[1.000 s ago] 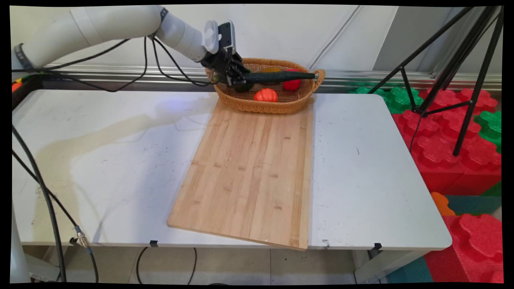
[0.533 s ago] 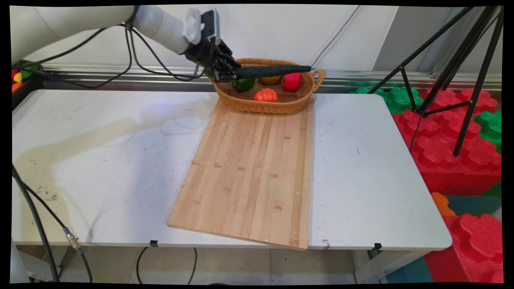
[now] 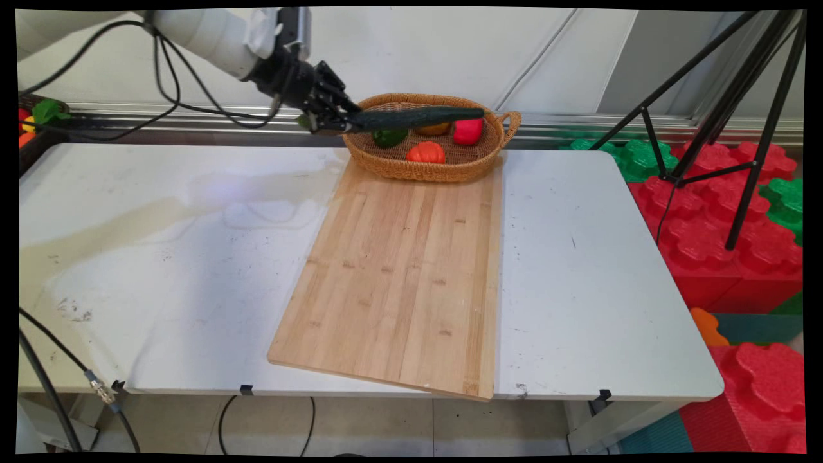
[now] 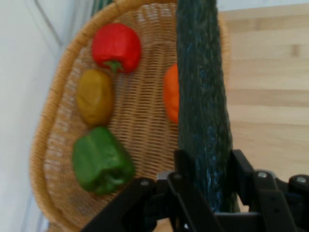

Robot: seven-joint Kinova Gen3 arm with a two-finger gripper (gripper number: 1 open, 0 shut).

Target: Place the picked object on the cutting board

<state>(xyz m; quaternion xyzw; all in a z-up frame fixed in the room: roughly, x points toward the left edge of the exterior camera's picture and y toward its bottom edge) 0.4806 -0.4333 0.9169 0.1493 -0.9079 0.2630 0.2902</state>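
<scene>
- A white table carries a long wooden cutting board set at a slant, its far end touching a woven basket near the wall; the board's top is bare.
- Beyond the table's right edge lie red and green foam blocks, with a black tripod standing over them.
- The white arm reaches in from the upper left, its forearm sloping down and rightward, black cables looping beneath it, its wrist held up off the table just left of the basket.
- The gripper points sideways toward the basket, its fingers pinching one end of a long dark green cucumber.
- The cucumber juts out roughly level over the basket's rim and above the contents, clear of the wicker, its free end close to the far handle.
- As far as can be judged: the cucumber is lifted out and in the grasp; nothing has been set down on the board.
- Left in the basket: a red pepper, a green pepper, a yellow-brown piece and an orange piece.
</scene>
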